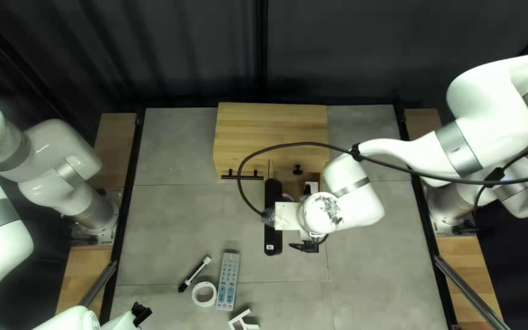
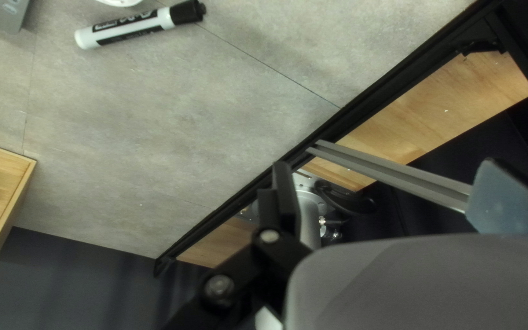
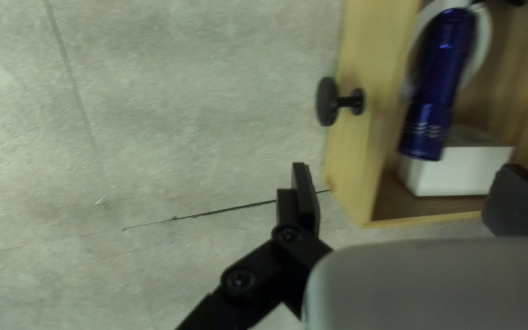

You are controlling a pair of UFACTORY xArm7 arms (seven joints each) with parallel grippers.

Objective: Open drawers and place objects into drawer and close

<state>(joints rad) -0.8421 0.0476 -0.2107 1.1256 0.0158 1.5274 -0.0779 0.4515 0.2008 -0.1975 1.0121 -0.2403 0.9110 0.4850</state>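
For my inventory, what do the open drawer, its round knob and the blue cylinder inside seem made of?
The drawer looks like smooth pale wood, from its yellowish tone and grain. The knob is black and dull, with little shine: painted metal or plastic, I can't tell which. The blue cylinder seems glossy, coated metal, given its bright streaks, though shiny plastic is possible.

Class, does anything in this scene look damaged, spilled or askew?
The right arm's white wrist cap has patchy dark marks, perhaps worn paint. In the open drawer, a blue tube lies askew over a white ring.
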